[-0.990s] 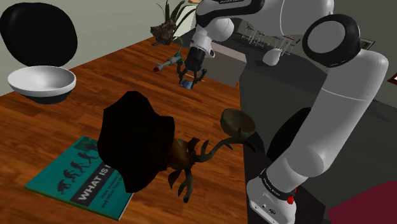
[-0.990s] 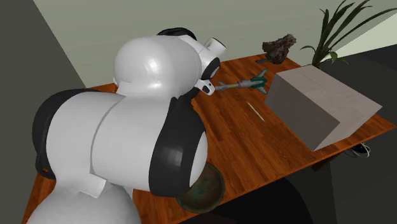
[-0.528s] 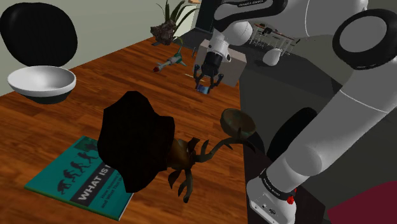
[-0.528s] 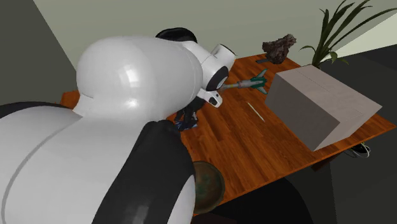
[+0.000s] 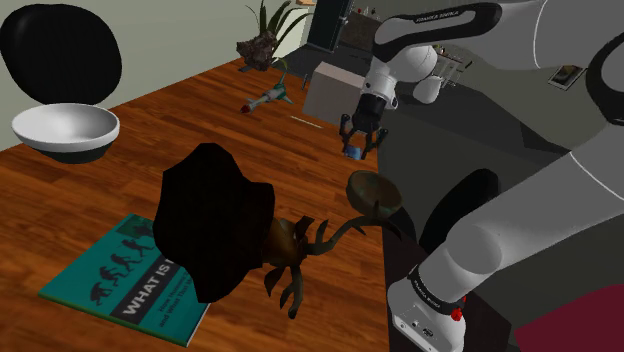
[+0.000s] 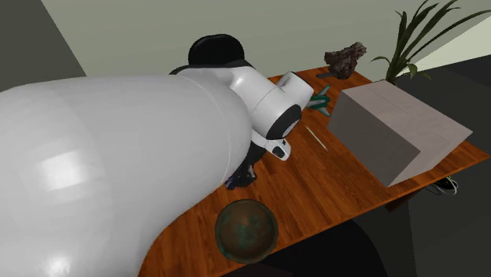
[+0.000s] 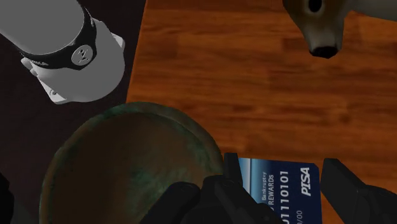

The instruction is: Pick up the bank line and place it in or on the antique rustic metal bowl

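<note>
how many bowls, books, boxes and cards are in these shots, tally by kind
bowls: 2, a white bowl and a brown-green bowl
books: 1, a teal book
boxes: 1, a grey box
cards: 1, a blue card in the gripper
total: 5

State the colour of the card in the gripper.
Blue card with white lettering, clearest in the wrist view.
</note>
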{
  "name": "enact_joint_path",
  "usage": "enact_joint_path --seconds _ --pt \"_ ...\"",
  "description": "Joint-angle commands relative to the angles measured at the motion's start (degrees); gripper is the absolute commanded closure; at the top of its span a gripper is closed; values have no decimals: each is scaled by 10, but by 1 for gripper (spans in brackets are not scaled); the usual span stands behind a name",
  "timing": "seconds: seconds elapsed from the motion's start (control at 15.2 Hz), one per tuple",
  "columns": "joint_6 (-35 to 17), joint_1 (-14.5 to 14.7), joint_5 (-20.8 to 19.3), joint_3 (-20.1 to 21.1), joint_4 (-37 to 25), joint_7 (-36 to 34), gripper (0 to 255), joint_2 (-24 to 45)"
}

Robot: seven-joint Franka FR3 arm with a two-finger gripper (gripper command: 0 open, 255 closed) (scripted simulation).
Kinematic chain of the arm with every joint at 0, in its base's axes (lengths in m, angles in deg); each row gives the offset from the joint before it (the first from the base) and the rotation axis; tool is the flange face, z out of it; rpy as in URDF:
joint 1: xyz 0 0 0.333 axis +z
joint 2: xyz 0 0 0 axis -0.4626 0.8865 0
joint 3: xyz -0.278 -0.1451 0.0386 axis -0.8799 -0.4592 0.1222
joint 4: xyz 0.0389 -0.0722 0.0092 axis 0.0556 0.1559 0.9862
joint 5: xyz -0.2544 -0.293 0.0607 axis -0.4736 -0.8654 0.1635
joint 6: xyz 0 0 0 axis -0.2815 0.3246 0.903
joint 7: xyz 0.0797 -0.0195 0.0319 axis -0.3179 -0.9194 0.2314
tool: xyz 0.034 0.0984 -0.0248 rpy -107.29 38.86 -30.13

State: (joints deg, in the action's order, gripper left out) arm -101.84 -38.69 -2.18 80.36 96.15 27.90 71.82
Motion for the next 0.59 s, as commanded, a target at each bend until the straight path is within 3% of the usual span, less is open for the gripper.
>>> enact_joint_path --seconds 0.0,0.53 --pt "7 -9 -12 -10 35 13 255 -37" --pt "39 -55 -76 -56 128 68 255 -145"
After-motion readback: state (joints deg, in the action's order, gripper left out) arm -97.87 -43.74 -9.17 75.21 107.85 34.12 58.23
